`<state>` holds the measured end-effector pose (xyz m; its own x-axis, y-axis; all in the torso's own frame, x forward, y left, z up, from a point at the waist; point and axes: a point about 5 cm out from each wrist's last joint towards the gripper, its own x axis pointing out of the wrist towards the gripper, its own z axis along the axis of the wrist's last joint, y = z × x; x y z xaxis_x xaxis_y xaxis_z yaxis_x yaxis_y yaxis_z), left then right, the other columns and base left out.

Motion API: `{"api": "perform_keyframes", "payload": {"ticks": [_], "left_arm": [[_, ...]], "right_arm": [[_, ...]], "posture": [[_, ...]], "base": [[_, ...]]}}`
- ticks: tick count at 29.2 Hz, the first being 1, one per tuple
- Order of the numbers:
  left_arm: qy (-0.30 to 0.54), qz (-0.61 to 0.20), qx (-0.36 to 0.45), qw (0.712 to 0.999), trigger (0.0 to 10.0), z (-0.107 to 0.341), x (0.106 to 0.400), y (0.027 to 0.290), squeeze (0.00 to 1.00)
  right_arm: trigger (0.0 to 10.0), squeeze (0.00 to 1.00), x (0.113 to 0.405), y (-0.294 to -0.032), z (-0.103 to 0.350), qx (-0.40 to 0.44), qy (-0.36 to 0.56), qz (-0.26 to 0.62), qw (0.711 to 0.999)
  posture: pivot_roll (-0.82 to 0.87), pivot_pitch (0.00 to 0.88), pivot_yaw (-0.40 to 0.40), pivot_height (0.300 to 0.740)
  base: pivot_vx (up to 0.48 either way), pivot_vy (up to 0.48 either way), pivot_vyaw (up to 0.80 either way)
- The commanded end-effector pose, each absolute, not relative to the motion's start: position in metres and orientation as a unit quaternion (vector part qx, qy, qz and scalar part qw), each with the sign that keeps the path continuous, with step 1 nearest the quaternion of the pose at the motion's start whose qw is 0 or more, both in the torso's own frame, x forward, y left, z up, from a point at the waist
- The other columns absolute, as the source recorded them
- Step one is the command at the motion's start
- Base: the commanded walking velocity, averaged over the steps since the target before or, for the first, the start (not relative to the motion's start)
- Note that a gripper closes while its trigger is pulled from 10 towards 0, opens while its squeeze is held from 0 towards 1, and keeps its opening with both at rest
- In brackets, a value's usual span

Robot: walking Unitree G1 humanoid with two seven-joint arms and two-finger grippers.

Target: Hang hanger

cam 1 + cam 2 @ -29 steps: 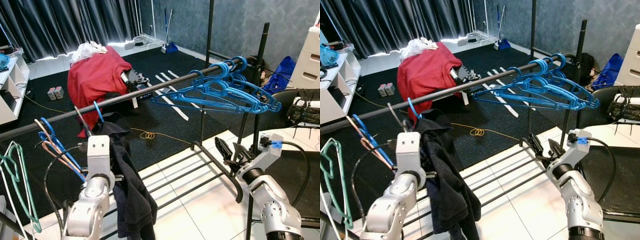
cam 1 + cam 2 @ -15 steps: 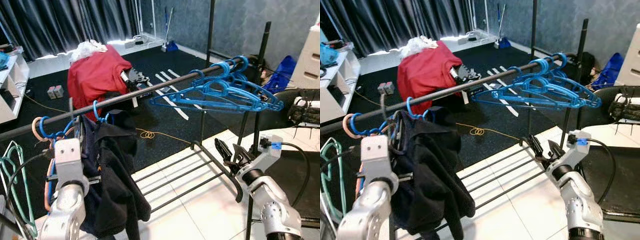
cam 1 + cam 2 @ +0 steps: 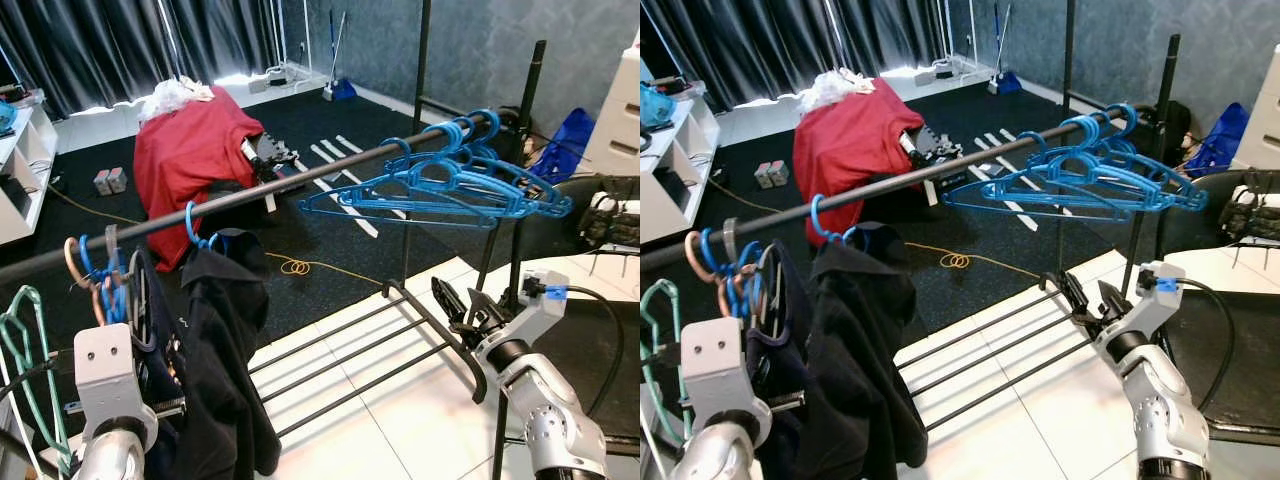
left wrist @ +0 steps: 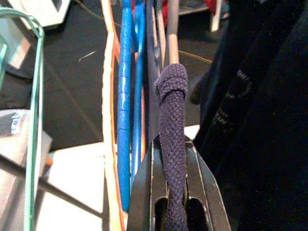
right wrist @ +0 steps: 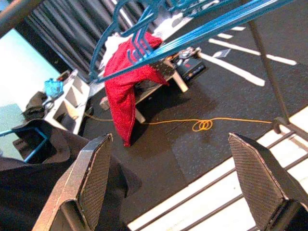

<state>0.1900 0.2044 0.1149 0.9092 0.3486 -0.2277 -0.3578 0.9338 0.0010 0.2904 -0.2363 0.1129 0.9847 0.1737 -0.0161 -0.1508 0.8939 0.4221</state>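
A dark rail [image 3: 300,180] runs across the view at chest height. My left gripper [image 4: 173,150] is shut on a navy knitted garment on a grey hanger [image 4: 171,120] at the rail's left end, beside blue and orange hangers [image 3: 92,262]. The left arm [image 3: 103,365] stands low at the left. A black garment [image 3: 222,340] hangs from a blue hook [image 3: 192,222] right beside it. A bunch of empty blue hangers [image 3: 450,185] hangs at the rail's right end. My right gripper [image 3: 462,305] is open and holds nothing, below those hangers near the rack's post.
A green hanger [image 3: 30,370] hangs at the far left. The rack's lower bars [image 3: 370,350] lie over white tiles, with an upright post [image 3: 515,260] beside my right arm. A red cloth [image 3: 195,150] covers furniture behind the rail. White drawers [image 3: 615,120] stand at the right.
My left arm has moved left along the rail with the navy garment, now beside the blue and orange hangers. The black garment swung slightly. The right arm has not moved.
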Motion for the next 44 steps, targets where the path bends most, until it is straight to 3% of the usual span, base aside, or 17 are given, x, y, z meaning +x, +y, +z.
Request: {"api": "perform_keyframes", "payload": {"ticks": [1, 3, 5, 6, 7, 14, 21, 31, 44], "left_arm": [[0.069, 0.179, -0.022, 0.981, 4.4, 0.127, 0.190, 0.206, 0.00], [0.036, 0.173, -0.027, 0.984, 5.1, 0.135, 0.189, 0.204, 0.00], [0.024, 0.166, -0.027, 0.985, 5.1, 0.139, 0.190, 0.202, 0.00], [0.017, 0.157, -0.031, 0.987, 8.9, 0.142, 0.191, 0.200, 0.00], [0.022, 0.152, -0.023, 0.988, 10.0, 0.140, 0.190, 0.198, 0.00], [0.053, 0.140, 0.002, 0.989, 10.0, 0.123, 0.184, 0.197, 0.00], [0.043, 0.135, -0.012, 0.990, 10.0, 0.121, 0.198, 0.193, 0.00], [0.038, 0.126, -0.004, 0.991, 10.0, 0.124, 0.213, 0.214, 0.00], [0.022, 0.047, 0.001, 0.999, 10.0, 0.127, 0.230, 0.191, 0.00]], "right_arm": [[10.0, 0.00, 0.291, -0.232, 0.114, 0.222, 0.026, 0.091, 0.970], [10.0, 0.00, 0.291, -0.232, 0.115, 0.222, 0.026, 0.092, 0.970], [10.0, 0.00, 0.292, -0.232, 0.115, 0.222, 0.026, 0.092, 0.970], [10.0, 0.00, 0.292, -0.232, 0.115, 0.222, 0.026, 0.092, 0.970], [10.0, 0.00, 0.292, -0.232, 0.115, 0.222, 0.027, 0.091, 0.970], [10.0, 0.00, 0.291, -0.233, 0.116, 0.221, 0.027, 0.091, 0.971], [10.0, 0.00, 0.293, -0.234, 0.116, 0.216, 0.029, 0.090, 0.972], [10.0, 0.00, 0.297, -0.234, 0.116, 0.208, 0.034, 0.093, 0.973], [10.0, 0.00, 0.299, -0.230, 0.113, 0.201, 0.039, 0.095, 0.974]], "posture": [[-0.05, 0.022, 0.089, 0.740], [-0.06, 0.019, 0.088, 0.740], [-0.06, 0.019, 0.088, 0.740], [-0.06, 0.018, 0.088, 0.740], [-0.06, 0.018, 0.088, 0.740], [-0.06, 0.019, 0.088, 0.740], [-0.07, 0.015, 0.080, 0.740], [-0.07, 0.007, 0.079, 0.740], [-0.07, 0.000, 0.083, 0.740]], "base": [[0.000, 0.000, 0.00], [0.000, 0.000, 0.00], [0.000, 0.000, 0.00], [0.000, 0.000, 0.00], [0.000, 0.000, 0.00], [-0.175, 0.000, 0.00], [-0.359, 0.000, 0.00], [-0.369, 0.000, 0.00], [-0.375, 0.000, 0.00]]}}
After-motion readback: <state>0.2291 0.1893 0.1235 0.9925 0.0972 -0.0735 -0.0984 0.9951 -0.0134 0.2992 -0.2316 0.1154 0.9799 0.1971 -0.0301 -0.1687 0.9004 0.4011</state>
